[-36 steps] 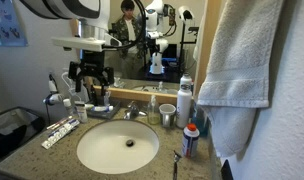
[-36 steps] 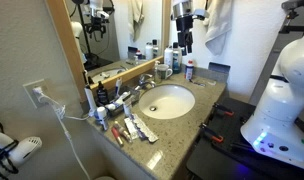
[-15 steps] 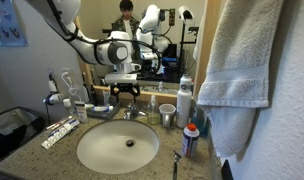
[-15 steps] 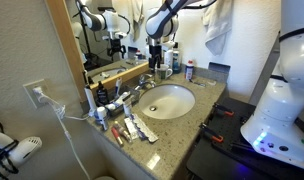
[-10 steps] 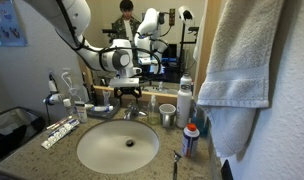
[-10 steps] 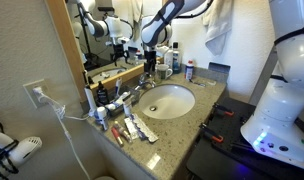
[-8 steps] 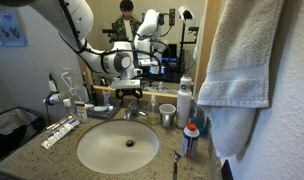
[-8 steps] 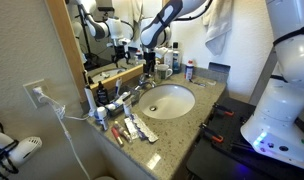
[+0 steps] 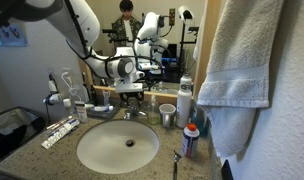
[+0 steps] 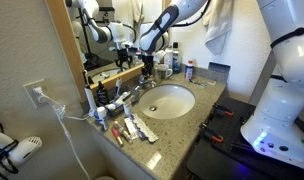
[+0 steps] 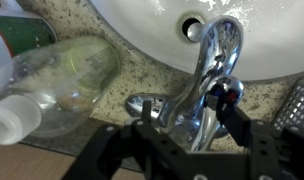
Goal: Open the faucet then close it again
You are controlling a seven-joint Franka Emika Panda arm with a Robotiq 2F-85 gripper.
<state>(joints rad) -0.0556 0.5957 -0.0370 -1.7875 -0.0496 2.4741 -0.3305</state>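
Observation:
The faucet (image 9: 133,112) is a small chrome tap behind the basin, also seen in an exterior view (image 10: 144,89). In the wrist view its spout and lever (image 11: 207,85) fill the middle of the frame. My gripper (image 11: 187,108) is just above it, open, with one finger on each side of the lever. The right finger is close against the chrome and the left finger stands apart from it. In both exterior views the gripper (image 9: 129,96) (image 10: 145,69) hangs directly over the faucet.
The white sink basin (image 9: 92,155) lies in front. A tall white spray can (image 9: 184,100), a cup (image 9: 168,115) and a small bottle (image 9: 191,140) stand to one side. A clear bottle (image 11: 62,85) lies close beside the faucet. A towel (image 9: 242,60) hangs nearby; tubes (image 9: 60,130) lie on the counter.
The arm has swung over from the tubes side and come down over the faucet. In the last half second the gripper lowered slightly around the lever.

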